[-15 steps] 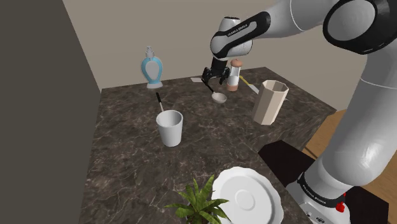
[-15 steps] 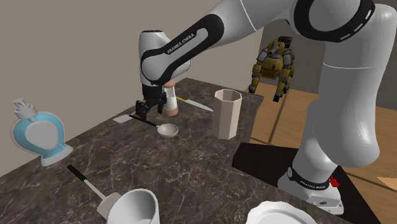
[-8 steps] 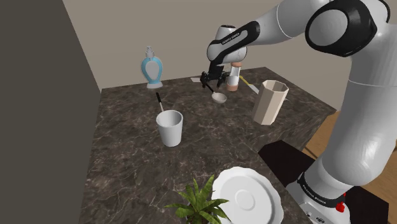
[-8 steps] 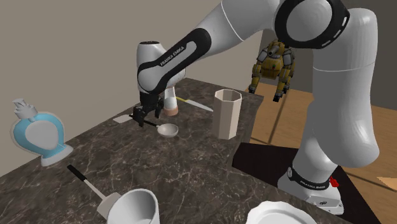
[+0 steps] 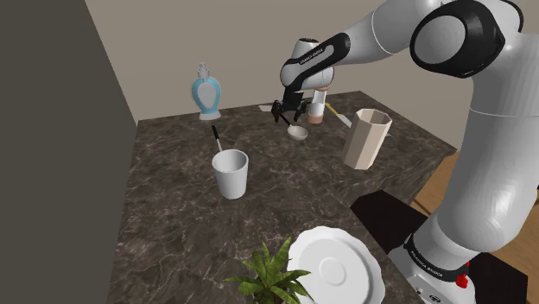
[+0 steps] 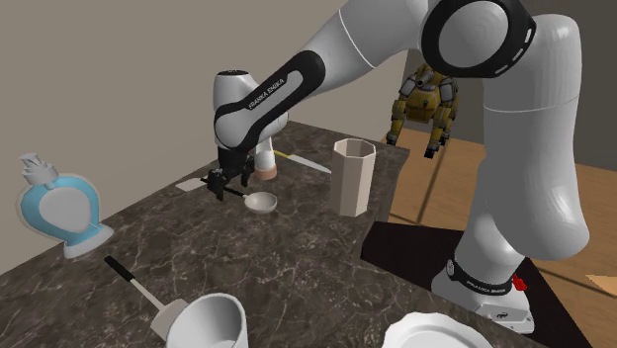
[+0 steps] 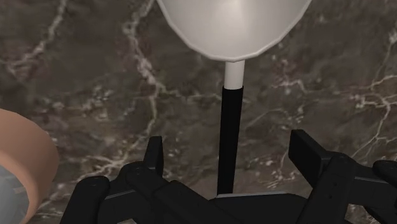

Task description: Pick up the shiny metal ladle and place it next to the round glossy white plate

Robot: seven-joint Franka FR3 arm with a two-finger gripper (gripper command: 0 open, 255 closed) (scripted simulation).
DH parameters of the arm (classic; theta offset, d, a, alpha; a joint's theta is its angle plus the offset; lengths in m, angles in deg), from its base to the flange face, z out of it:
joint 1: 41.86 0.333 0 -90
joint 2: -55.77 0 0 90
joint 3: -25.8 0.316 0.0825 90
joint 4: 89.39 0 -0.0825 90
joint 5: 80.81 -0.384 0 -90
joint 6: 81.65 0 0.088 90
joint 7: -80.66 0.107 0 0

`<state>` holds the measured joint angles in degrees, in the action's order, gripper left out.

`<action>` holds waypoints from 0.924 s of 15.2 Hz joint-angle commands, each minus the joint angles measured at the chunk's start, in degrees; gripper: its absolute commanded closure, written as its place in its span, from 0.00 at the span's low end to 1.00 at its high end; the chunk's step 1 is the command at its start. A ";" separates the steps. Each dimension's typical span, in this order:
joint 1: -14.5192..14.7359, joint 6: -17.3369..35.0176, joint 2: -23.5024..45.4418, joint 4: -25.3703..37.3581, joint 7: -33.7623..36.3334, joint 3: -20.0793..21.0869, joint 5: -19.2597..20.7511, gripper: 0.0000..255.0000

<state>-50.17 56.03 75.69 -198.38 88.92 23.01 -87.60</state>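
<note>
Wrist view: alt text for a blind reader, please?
A ladle with a pale bowl and black handle lies on a dark marbled counter, its handle running between the end effector's open black fingers, which do not touch it. A brownish rounded object sits beside.

A white cup (image 5: 231, 174) stands in the middle of the dark veined desk (image 5: 173, 216), with a black-handled utensil (image 5: 216, 136) lying behind it. A blue-and-white bottle (image 5: 206, 95) stands at the far edge, a beige faceted vessel (image 5: 367, 138) toward the shoulder view's right, and a leafy green plant (image 5: 269, 275) at the near edge.
</note>
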 commanded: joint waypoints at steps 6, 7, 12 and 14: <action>0.00 0.01 0.01 0.00 0.00 0.00 0.00 1.00; 0.00 0.01 0.01 0.01 0.00 0.00 0.00 1.00; 0.00 0.01 0.01 0.01 0.00 0.00 0.00 1.00; 0.04 -1.26 -0.83 0.44 0.18 -0.07 0.17 1.00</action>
<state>-50.19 55.26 75.29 -198.02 88.97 22.96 -87.52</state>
